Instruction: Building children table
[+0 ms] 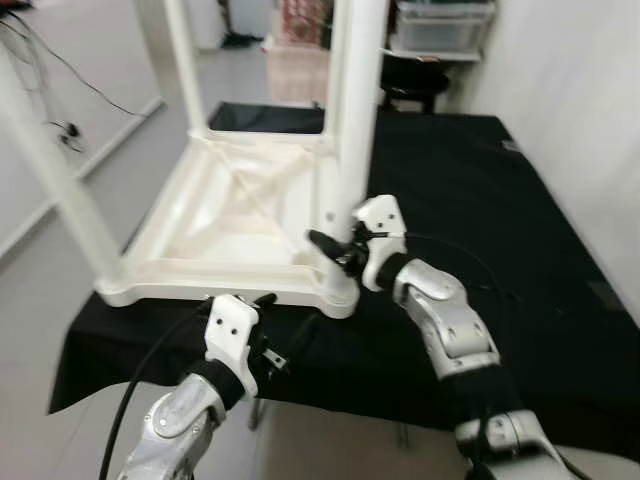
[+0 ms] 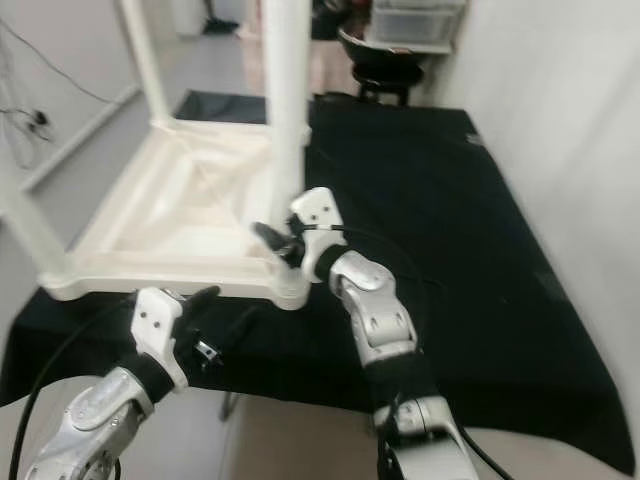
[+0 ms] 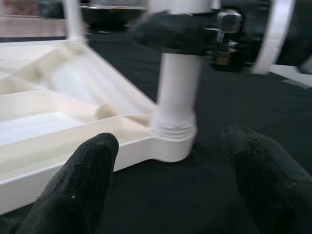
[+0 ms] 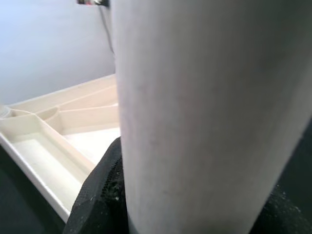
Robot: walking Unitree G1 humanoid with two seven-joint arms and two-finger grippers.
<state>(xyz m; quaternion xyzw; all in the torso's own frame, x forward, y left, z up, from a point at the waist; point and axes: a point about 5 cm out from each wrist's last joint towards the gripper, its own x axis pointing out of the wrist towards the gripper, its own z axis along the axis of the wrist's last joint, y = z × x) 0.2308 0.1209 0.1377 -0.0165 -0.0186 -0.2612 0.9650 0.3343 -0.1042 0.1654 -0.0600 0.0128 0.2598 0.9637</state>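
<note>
1. My right fingers [image 4: 105, 195] are clamped around the near-right table leg [image 1: 360, 120], low on the white tube, just above where it meets the tabletop corner. The right gripper [image 1: 335, 250] reaches in from the leg's right side.
2. My left fingers [image 3: 83, 180] are spread wide with nothing between them. The left gripper [image 1: 262, 300] hovers just off the near edge of the tabletop, pointing at the same corner.
3. The children's table [image 1: 230, 215] lies upside down on a black cloth [image 1: 480, 200] that covers the work surface. It is cream-white plastic, and its underside faces up as a shallow tray crossed by diagonal ribs.
4. That tray-like underside holds nothing but its own ribs and walls.
5. Through the left wrist view, the leg's base sits in a round corner socket [image 3: 173, 141], with thread ridges showing just above the socket rim.
6. Three other legs stand upright: one at the near-left corner [image 1: 55, 170], one at the far left [image 1: 185, 65], and one behind the leg I hold, too overlapped to separate clearly.
7. Beyond the cloth, a clear storage bin [image 1: 440, 25] sits on a shelf against the far wall; its contents are too blurred to tell.
8. A black stool or chair [image 1: 410, 80] stands below that shelf.
9. Black cables [image 1: 50, 60] hang against the white wall at far left.
</note>
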